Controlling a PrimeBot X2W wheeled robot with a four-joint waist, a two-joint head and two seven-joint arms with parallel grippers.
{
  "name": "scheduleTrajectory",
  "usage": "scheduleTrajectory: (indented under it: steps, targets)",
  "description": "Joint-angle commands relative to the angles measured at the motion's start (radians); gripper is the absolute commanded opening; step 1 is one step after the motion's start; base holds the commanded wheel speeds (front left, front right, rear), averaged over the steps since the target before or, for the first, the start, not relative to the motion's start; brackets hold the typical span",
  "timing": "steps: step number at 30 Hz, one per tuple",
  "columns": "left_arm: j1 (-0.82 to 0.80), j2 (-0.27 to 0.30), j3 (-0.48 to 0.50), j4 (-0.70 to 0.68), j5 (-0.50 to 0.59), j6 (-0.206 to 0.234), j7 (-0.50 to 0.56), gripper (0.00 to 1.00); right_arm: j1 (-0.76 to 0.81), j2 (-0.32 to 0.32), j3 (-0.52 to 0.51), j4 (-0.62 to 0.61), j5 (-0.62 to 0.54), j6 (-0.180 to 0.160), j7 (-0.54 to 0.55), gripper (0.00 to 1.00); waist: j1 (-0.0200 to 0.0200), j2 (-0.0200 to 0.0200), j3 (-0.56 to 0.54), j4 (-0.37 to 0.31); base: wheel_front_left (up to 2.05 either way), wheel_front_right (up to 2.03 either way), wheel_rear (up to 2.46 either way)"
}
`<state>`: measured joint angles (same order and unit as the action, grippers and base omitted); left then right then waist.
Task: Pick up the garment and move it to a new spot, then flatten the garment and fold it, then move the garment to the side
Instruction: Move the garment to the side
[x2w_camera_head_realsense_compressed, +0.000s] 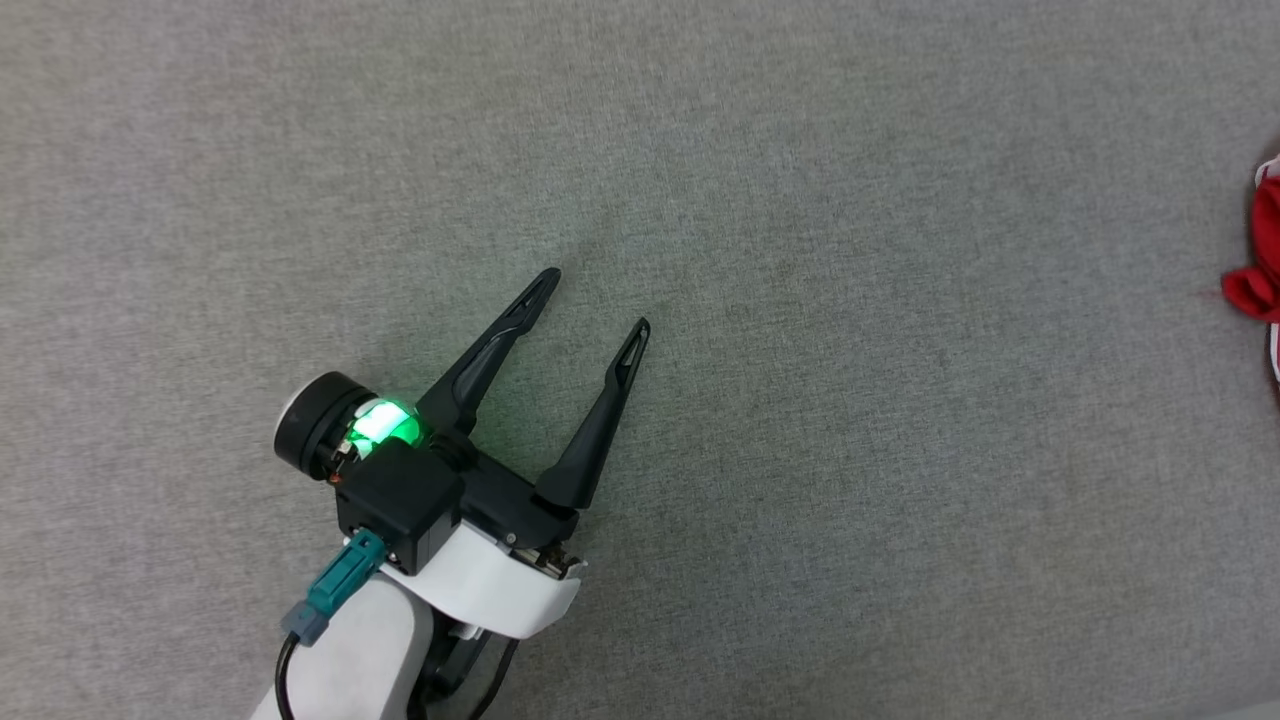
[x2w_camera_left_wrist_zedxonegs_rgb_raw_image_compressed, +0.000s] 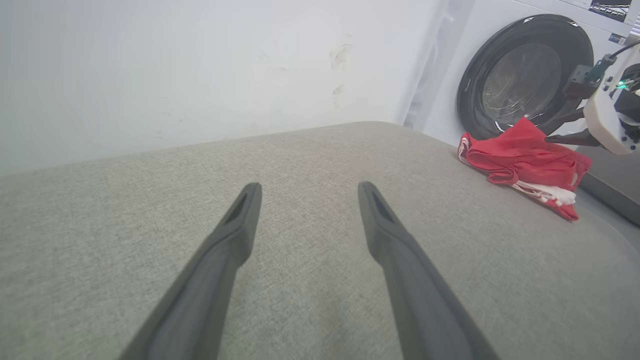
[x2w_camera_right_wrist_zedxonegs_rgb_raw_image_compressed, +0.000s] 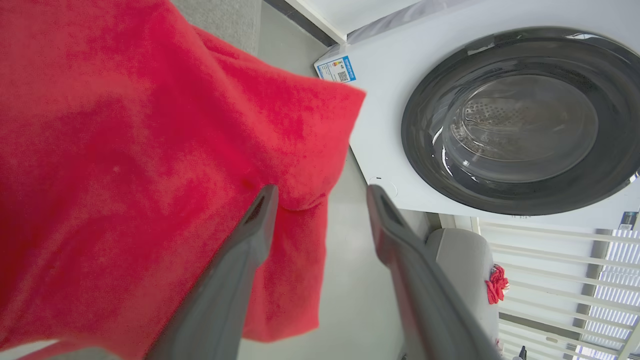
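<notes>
The red shirt (x2w_camera_left_wrist_zedxonegs_rgb_raw_image_compressed: 525, 155) lies bunched at the right edge of the grey cushion (x2w_camera_left_wrist_zedxonegs_rgb_raw_image_compressed: 300, 210), beside the washing machine (x2w_camera_left_wrist_zedxonegs_rgb_raw_image_compressed: 520, 75). The right gripper (x2w_camera_right_wrist_zedxonegs_rgb_raw_image_compressed: 321, 190) is spread, with cloth against 1 finger. The left gripper (x2w_camera_head_realsense_compressed: 595, 300) is spread and empty. A snag there could drag the shirt off onto the floor.

In the head view the garment (x2w_camera_head_realsense_compressed: 1262, 262) is cut off by the right edge, leaving a crumpled red-and-white fringe. In the right wrist view its red cloth runs past the top and left edges, close and blurred, and one finger of the right gripper (x2w_camera_right_wrist_zedxonegs_rgb_raw_image_compressed: 320, 191) covers part of it. The washing machine's label (x2w_camera_right_wrist_zedxonegs_rgb_raw_image_compressed: 335, 69) is too small to read. A small red bundle (x2w_camera_right_wrist_zedxonegs_rgb_raw_image_compressed: 496, 284) far off cannot be identified.
</notes>
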<state>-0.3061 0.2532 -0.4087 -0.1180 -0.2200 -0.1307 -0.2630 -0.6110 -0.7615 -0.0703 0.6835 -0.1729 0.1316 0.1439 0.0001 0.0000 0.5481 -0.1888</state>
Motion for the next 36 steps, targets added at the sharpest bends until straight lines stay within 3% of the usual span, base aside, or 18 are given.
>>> scheduleTrajectory:
  steps: [1, 8, 20, 25, 31, 36]
  targets:
    - [0.0, -0.007, 0.004, 0.006, -0.007, 0.0, -0.002, 1.0, -0.017, 0.011, -0.009, 0.002, -0.006, -0.002, -0.005, 1.0, -0.0001, 0.0, -0.025, 0.01, 0.0, 0.0, 0.0]
    - [0.038, -0.051, 0.037, 0.056, -0.038, 0.0, -0.002, 1.0, -0.019, 0.051, 0.004, -0.041, 0.046, -0.002, -0.036, 1.0, -0.0001, 0.0, -0.149, 0.042, 0.0, 0.0, 0.0]
    - [0.153, -0.108, 0.172, 0.121, -0.056, 0.0, -0.002, 1.0, 0.084, 0.143, 0.07, -0.322, 0.206, -0.002, -0.103, 1.0, -0.0001, 0.0, -0.356, 0.107, 0.0, 0.0, 0.0]
    - [0.188, -0.119, 0.222, 0.133, -0.051, 0.0, -0.002, 1.0, 0.175, 0.243, 0.024, -0.48, 0.268, -0.002, -0.142, 1.0, -0.0001, 0.0, -0.411, 0.132, 0.0, 0.0, 0.0]
    - [0.228, -0.141, 0.252, 0.149, -0.064, 0.0, -0.002, 1.0, 0.322, 0.424, -0.032, -0.638, 0.286, -0.002, -0.195, 1.0, -0.0001, 0.0, -0.459, 0.154, 0.0, 0.0, 0.0]
    - [0.265, -0.154, 0.27, 0.168, -0.07, 0.0, -0.002, 1.0, 0.442, 0.552, -0.043, -0.692, 0.296, -0.002, -0.271, 1.0, -0.0001, 0.0, -0.483, 0.162, 0.0, 0.0, 0.0]
